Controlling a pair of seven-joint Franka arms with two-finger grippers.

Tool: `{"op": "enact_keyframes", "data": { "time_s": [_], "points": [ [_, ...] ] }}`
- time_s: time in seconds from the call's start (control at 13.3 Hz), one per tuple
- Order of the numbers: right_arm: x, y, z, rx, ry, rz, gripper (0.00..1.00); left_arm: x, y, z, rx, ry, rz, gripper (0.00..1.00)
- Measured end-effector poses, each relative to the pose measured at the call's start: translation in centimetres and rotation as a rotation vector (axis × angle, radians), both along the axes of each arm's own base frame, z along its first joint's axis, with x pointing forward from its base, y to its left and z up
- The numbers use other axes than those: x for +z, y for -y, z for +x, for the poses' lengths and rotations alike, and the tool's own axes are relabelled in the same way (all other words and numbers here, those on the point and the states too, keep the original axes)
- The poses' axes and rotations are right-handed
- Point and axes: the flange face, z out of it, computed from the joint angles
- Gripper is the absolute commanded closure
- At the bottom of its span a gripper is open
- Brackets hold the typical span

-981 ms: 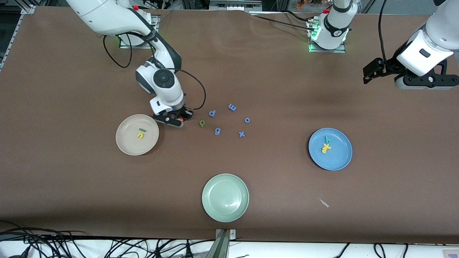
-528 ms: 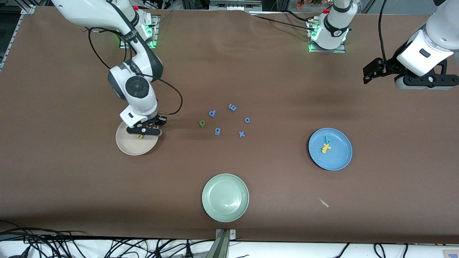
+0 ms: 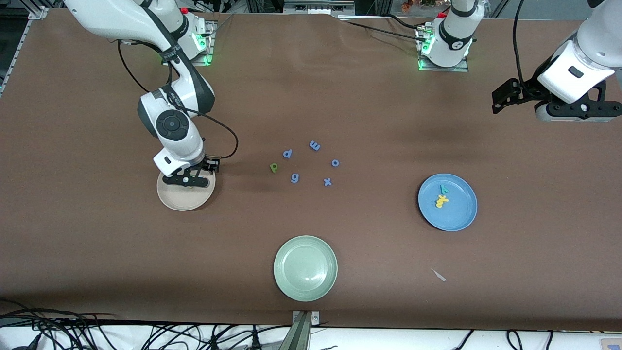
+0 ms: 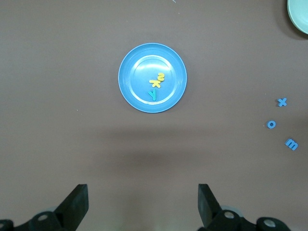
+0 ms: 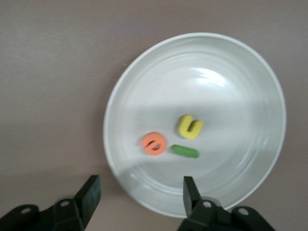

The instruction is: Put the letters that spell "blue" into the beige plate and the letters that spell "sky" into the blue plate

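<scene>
Right gripper (image 3: 190, 178) hangs over the beige plate (image 3: 176, 202) near the right arm's end of the table, fingers spread with nothing between them; orange e (image 5: 154, 143), yellow u (image 5: 190, 126) and green l (image 5: 185, 151) lie inside. Green p (image 3: 273, 167) sits mid-table; the blue plate (image 3: 459, 218) holds s, k, y (image 4: 156, 85), and the left gripper (image 4: 142, 204) waits wide open above the table's edge

my right gripper (image 3: 190, 179) moved from the table beside the beige plate (image 3: 181, 203) to over that plate, my fingers now parted where they had pinched the orange e (image 5: 154, 143), the e now lying in the plate near the yellow u (image 5: 190, 126) and green l (image 5: 185, 151)
</scene>
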Motion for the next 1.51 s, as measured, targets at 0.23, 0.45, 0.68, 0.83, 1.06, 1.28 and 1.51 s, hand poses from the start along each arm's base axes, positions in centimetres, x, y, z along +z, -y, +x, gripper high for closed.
{"op": "enact_keyframes", "data": {
  "time_s": [0.23, 0.45, 0.68, 0.83, 1.06, 1.28, 1.51],
  "points": [
    [1.1, -5.9, -0.6, -0.155, 0.021, 0.081, 0.22, 0.0, 0.0, 0.0, 0.0, 0.0, 0.0, 0.0],
    [0.3, -11.8, -1.6, -0.267, 0.012, 0.13, 0.22, 0.0, 0.0, 0.0, 0.0, 0.0, 0.0, 0.0],
    [-1.3, -15.9, -2.8, -0.316, 0.027, 0.162, 0.22, 0.0, 0.0, 0.0, 0.0, 0.0, 0.0, 0.0],
    [-2.6, -17.7, -3.5, -0.325, 0.058, 0.156, 0.22, 0.0, 0.0, 0.0, 0.0, 0.0, 0.0, 0.0],
    [-4.2, -18.3, -3.9, -0.325, 0.073, 0.142, 0.22, 0.0, 0.0, 0.0, 0.0, 0.0, 0.0, 0.0],
    [-5.6, -19.3, -4.6, -0.314, 0.099, 0.152, 0.25, 0.0, 0.0, 0.0, 0.0, 0.0, 0.0, 0.0],
    [-6.5, -19.7, -5.2, -0.311, 0.103, 0.146, 0.36, 0.0, 0.0, 0.0, 0.0, 0.0, 0.0, 0.0]
  ]
}}
